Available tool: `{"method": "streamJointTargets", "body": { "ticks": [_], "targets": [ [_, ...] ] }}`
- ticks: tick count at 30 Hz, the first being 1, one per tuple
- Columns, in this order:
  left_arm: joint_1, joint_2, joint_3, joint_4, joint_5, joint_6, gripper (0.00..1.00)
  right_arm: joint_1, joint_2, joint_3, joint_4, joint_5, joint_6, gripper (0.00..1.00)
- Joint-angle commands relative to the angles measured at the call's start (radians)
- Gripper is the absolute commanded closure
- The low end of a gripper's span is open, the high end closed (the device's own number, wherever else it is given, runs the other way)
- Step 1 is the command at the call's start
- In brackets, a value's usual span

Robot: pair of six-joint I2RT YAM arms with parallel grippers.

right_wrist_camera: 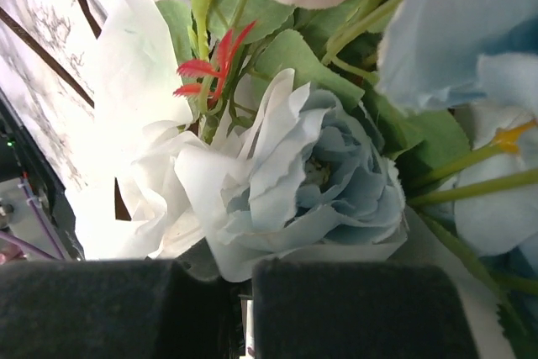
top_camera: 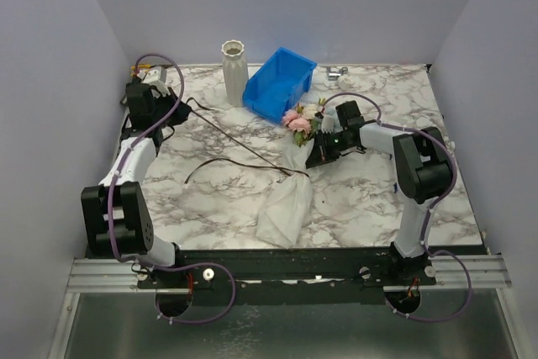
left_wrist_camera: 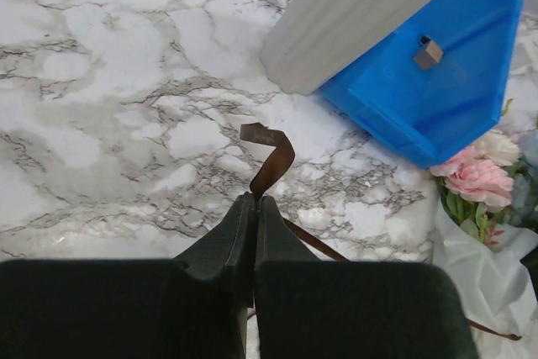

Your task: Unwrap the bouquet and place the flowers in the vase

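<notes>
Left wrist: left fingers [left_wrist_camera: 225,245] pinch curled brown ribbon [left_wrist_camera: 274,164]; right fingers [right_wrist_camera: 353,308] seemingly clamp papery bouquet [right_wrist_camera: 303,182].

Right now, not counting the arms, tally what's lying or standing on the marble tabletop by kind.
Tall ribbed off-white ceramic vase: 1
Blue plastic bin: 1
Paper-wrapped bouquet of pink, cream and pale blue flowers: 1
Thin brown ribbon: 1
Small metal piece right of the bin: 1
Total: 5
</notes>
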Motion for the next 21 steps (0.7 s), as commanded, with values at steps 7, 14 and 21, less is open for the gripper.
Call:
{"method": "streamJointTargets", "body": {
  "ticks": [7, 14, 21],
  "targets": [
    [0.024, -0.233, -0.107, -0.056, 0.451, 0.093, 1.0, 0.003, -0.108, -0.047, -0.067, 0.071, -0.053, 0.85],
    [-0.002, -0.341, -0.164, -0.277, 0.534, 0.351, 1.0, 0.003, -0.122, -0.003, -0.076, -0.006, -0.031, 0.71],
    [-0.026, -0.451, -0.247, -0.651, 0.539, 0.858, 1.0, 0.003, -0.153, 0.057, -0.12, 0.006, -0.035, 0.56]
  ]
}}
